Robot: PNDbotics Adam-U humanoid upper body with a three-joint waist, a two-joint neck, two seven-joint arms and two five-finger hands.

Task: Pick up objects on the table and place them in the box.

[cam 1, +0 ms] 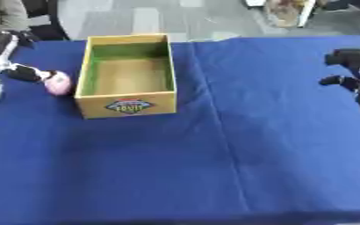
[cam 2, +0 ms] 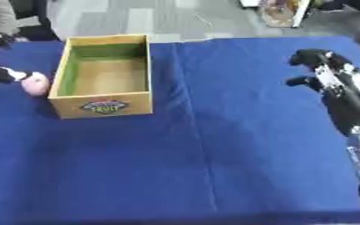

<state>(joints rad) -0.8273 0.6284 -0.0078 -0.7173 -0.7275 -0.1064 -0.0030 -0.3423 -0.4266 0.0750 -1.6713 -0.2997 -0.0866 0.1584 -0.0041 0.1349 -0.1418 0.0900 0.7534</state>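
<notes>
Fingers of the left hand (cam 1: 22, 72) curl around a pink ball (cam 1: 59, 83) just left of the box (cam 1: 126, 105). It should lift the ball over the wall, then let go. The right hand (cam 2: 321, 70) waits far right, fingers curled on nothing.

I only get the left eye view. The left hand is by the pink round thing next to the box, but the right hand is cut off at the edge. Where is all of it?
Observer: In the right eye view the whole right hand shows, over the blue cloth, far to the right of the box.
Operator: Can you see its arm too?
Observer: Yes. The right arm runs from the hand down along the right edge towards the bottom corner.
Operator: Is a toy hiding past that hand?
Observer: None that I can see. Past the hand, this view shows just a strip of the blue cloth.
</notes>
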